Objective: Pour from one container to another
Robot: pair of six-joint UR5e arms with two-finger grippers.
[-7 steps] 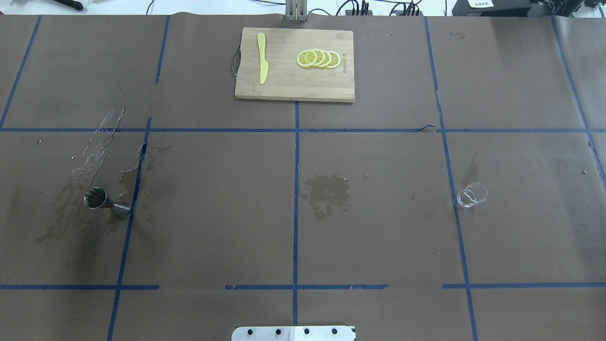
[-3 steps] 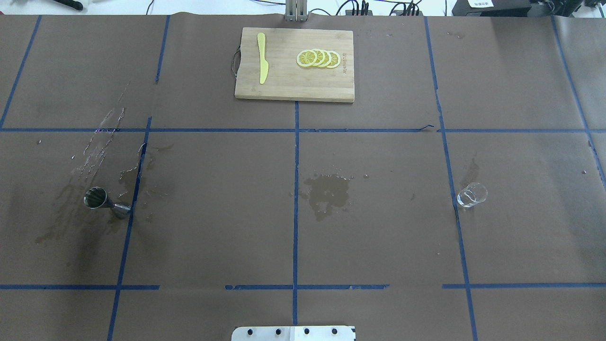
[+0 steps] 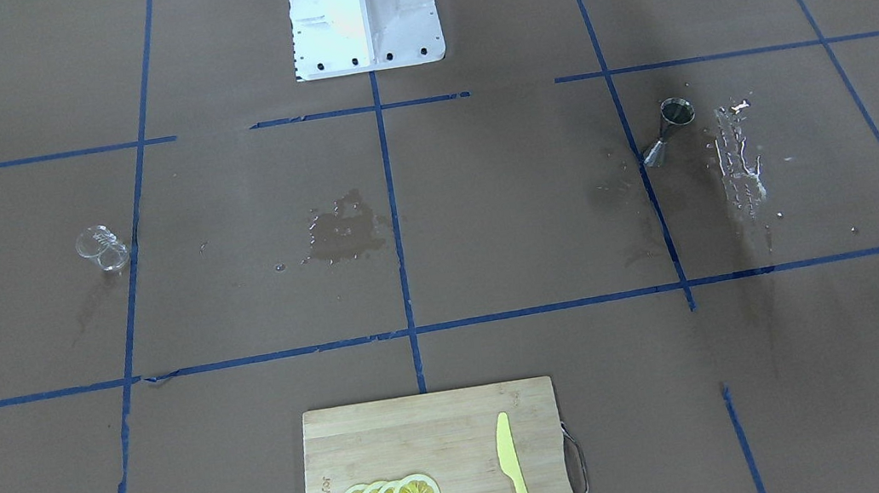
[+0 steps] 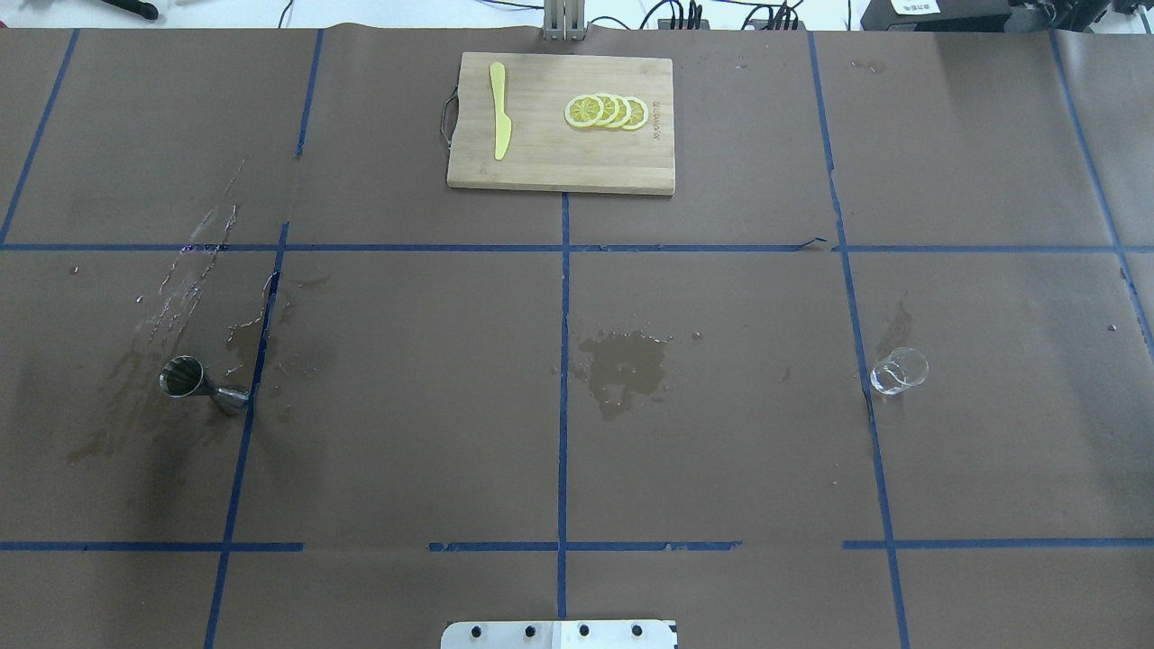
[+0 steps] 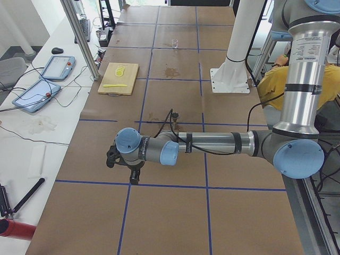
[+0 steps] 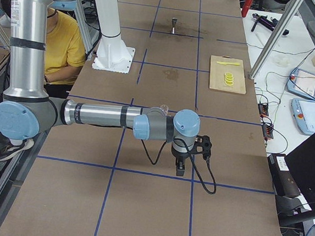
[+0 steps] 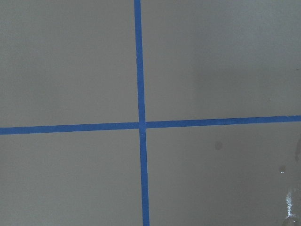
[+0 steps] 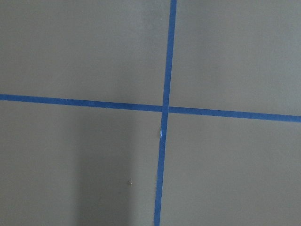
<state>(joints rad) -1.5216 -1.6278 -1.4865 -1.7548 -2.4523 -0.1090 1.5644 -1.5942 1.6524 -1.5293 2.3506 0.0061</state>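
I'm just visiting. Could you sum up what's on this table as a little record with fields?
Glass: clear glass, upright, robot's right side
Jigger: steel jigger, upright, robot's left side, beside wet streaks
Grippers: left gripper and right gripper far from both; open or shut unclear
Board: cutting board with lemon slices and yellow knife
Spill: wet patch mid-table

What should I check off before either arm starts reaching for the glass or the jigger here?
1. Clear glass upright, nothing touching it: ok.
2. Liquid in the glass: cannot tell.
3. Jigger upright, mouth facing up: ok.
4. Left gripper and right gripper open: cannot tell, they show in side views only.
5. Table cover dry: not ok, wet patch at the centre, more wet around the jigger.
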